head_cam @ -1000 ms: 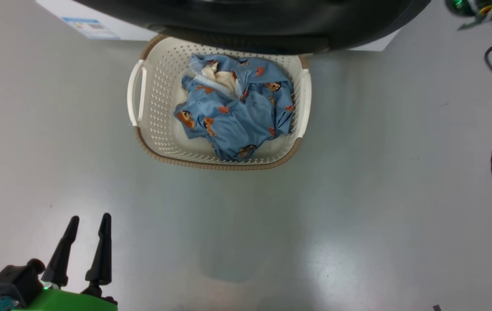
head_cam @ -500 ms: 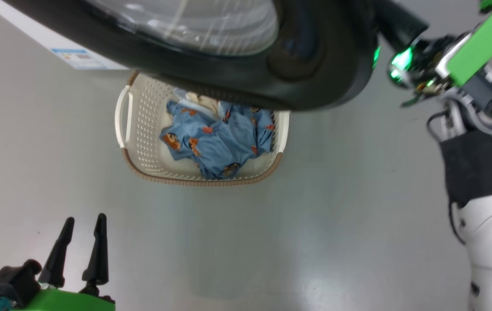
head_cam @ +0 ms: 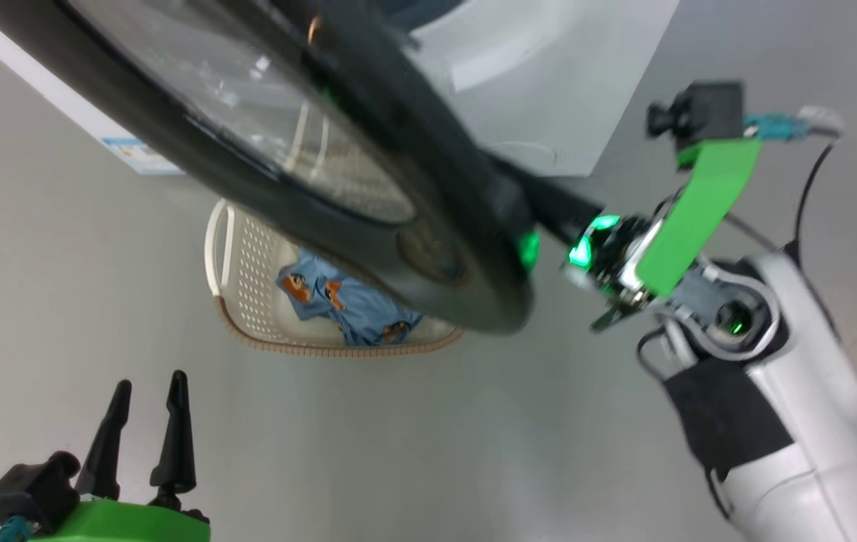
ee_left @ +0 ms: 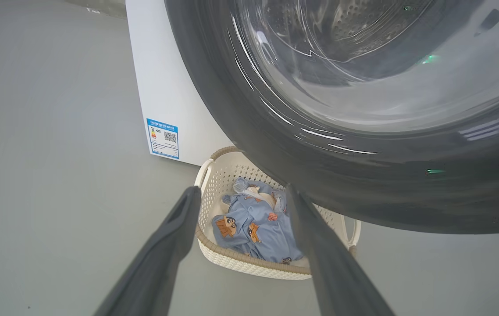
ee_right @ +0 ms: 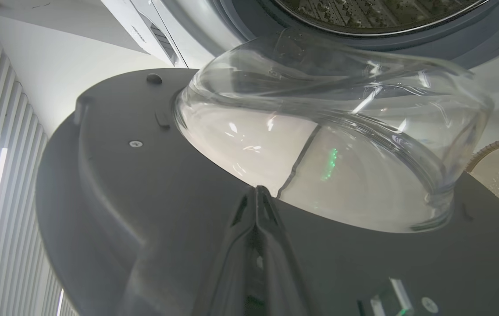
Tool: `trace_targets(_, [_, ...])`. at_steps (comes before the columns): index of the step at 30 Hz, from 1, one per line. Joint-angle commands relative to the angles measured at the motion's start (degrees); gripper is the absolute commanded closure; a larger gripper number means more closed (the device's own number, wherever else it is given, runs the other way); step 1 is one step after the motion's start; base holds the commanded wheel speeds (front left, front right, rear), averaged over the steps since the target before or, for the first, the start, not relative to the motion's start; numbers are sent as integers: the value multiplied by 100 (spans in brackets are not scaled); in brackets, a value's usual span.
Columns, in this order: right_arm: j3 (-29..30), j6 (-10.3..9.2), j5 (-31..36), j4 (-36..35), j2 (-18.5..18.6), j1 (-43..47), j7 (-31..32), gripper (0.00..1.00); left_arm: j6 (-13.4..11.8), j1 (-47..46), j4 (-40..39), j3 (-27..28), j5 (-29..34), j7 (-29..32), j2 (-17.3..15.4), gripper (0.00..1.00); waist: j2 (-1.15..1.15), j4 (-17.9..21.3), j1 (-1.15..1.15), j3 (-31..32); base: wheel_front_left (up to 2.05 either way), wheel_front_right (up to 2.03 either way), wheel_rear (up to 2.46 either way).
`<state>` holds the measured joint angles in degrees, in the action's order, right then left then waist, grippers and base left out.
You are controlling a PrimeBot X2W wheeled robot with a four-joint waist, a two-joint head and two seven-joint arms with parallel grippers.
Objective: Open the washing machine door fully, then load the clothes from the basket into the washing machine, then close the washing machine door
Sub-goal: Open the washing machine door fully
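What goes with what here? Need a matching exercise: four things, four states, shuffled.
Things
1. left gripper
2. right gripper
3. clothes
4. washing machine door

States
a. lying in the basket
b. jaws shut, on the door's inner side
c. swung open, hanging above the basket
d. jaws open, empty

Pairs: 1-d, 2-b, 3-a, 4-c
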<state>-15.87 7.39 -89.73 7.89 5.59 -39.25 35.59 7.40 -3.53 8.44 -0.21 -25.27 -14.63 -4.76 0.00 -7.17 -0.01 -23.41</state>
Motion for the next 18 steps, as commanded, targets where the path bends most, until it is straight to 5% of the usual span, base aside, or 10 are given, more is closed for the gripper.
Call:
trace_targets(1, [-214,10,36,-224,-189,192,-65,100,9,39,-76,171,28,-37,-89,0,0,34,1,204,0,0,0])
trace_targets(18, [-1687,10,-188,116,-269,728,-856,100,9,311,71,142,-24,-37,10,0,0,-124,1,1181,0,0,0])
